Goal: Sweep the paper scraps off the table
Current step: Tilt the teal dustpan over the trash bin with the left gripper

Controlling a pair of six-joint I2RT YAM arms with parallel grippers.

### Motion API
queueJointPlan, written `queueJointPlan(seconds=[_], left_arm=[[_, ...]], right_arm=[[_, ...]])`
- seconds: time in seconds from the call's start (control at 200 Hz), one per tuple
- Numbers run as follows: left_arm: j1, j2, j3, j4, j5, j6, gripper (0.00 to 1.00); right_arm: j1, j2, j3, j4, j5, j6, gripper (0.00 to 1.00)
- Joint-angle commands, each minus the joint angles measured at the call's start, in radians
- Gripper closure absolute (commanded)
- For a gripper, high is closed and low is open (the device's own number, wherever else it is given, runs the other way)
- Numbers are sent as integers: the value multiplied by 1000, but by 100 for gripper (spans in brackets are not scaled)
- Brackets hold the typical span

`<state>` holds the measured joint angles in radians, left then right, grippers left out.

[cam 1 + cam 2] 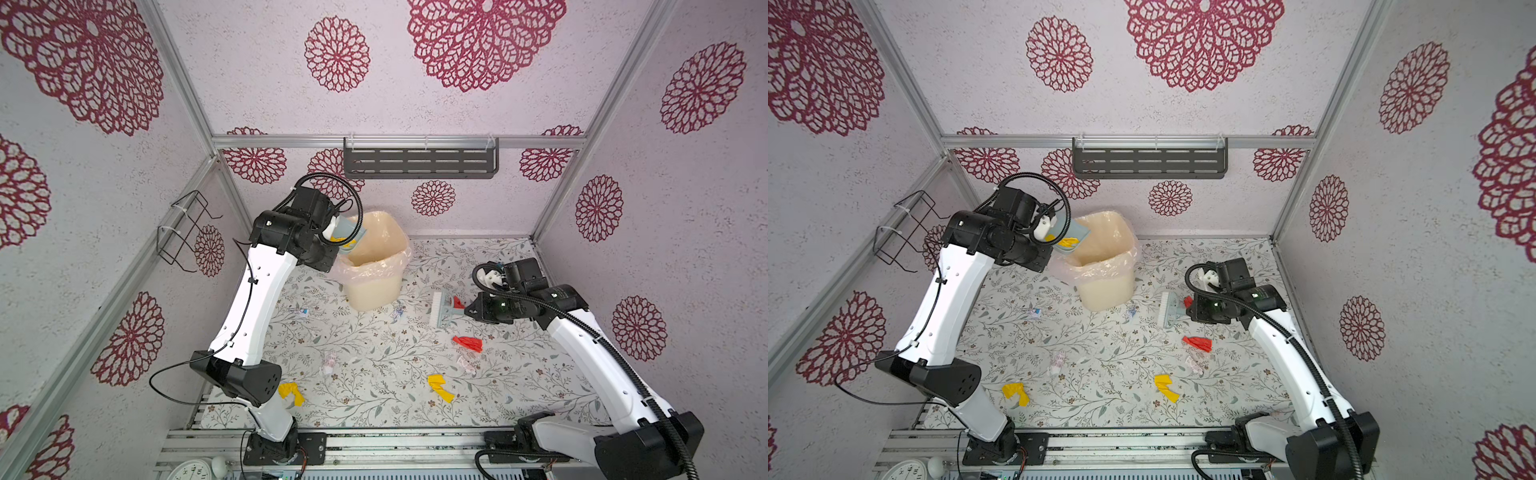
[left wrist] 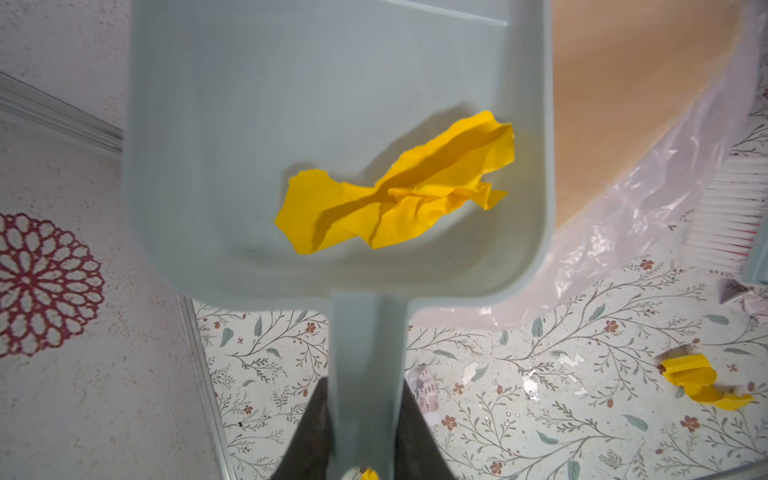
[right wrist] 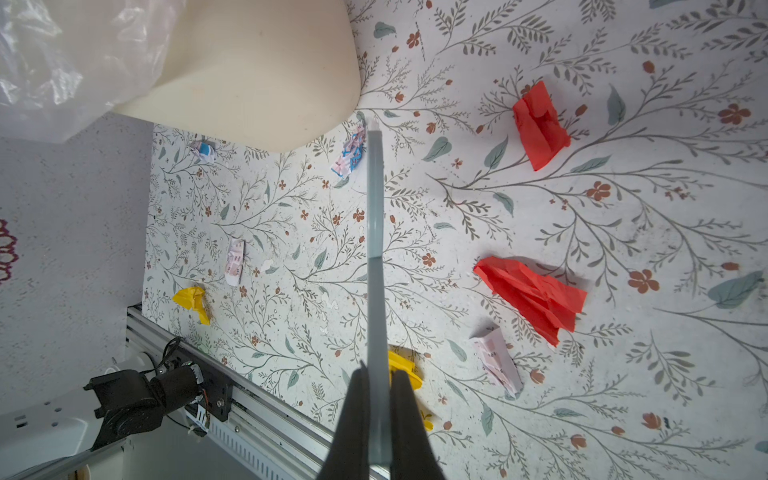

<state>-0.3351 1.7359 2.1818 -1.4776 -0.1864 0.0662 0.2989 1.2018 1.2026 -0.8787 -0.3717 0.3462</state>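
One yellow scrap (image 2: 395, 187) is held in the dustpan (image 2: 249, 104) pinched by the left jaws at the bin (image 1: 376, 286) rim, brush (image 1: 441, 309) pinched by the right jaws, and could get dumped onto the tabletop (image 1: 374, 345) if tipped short.

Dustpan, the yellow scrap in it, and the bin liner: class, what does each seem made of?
Dustpan: probably moulded plastic, pale blue, smooth, rounded walls.
Yellow scrap: paper, matt, creased, torn edges.
Bin liner: thin clear plastic film, glossy crinkles.
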Motion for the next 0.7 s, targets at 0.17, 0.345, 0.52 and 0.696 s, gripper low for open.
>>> queueJointPlan(seconds=[0.17, 0.345, 0.52, 0.696], left_arm=[[-73, 37, 13, 25, -234, 116, 100], [-112, 57, 10, 58, -339, 176, 100], [-119, 80, 16, 91, -397, 229, 100], [-154, 108, -15, 130, -501, 302, 100]], right_arm=[[-4, 5, 34, -19, -18, -21, 100], [-4, 20, 38, -19, -27, -27, 100], [-6, 25, 56, -38, -25, -40, 100], [-5, 32, 81, -69, -16, -64, 100]])
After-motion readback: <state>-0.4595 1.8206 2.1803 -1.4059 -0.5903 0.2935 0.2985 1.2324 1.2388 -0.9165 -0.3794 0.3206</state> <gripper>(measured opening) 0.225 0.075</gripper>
